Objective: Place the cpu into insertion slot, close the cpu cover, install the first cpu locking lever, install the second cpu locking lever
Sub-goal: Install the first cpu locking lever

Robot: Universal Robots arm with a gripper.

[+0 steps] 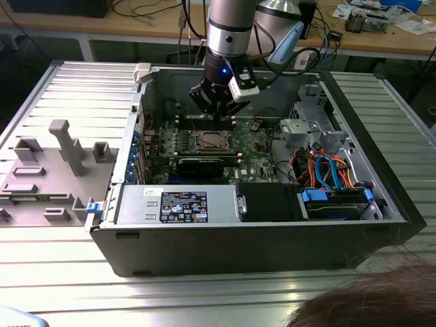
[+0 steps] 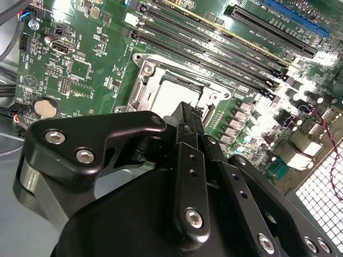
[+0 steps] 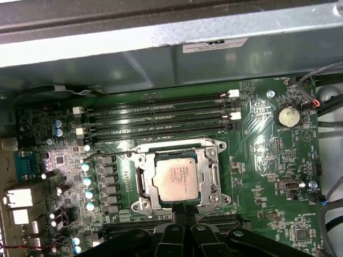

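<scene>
Starting at the exterior view's left, a grey fixture tray (image 1: pixel 41 184) lies on the ribbed table (image 1: pixel 68 286), well apart from the work. Next comes the open computer case (image 1: pixel 204 252), and inside it the green board (image 1: pixel 262 160) carrying the insertion slot (image 3: pixel 140 204). The cpu (image 3: pixel 178 181) is already seated flat in that slot, and the cpu cover (image 3: pixel 208 170) looks folded down around it, framing the silvery top. The gripper (image 3: pixel 182 213) hangs nose-down just beside the slot, at an edge facing the memory slots (image 3: pixel 161 115). Its jaws appear drawn together with nothing visible between them. A thin wire lever (image 3: pixel 115 153) sticks up from the slot's left back corner, so it is not latched. Room is tight: a long black card slot (image 3: pixel 128 227) sits close by the tips and capacitors (image 3: pixel 88 182) stand to one side. Farther to the exterior view's right, the drive cage (image 1: pixel 306 116) and coloured cables (image 1: pixel 327 170) sit clear of the arm
</scene>
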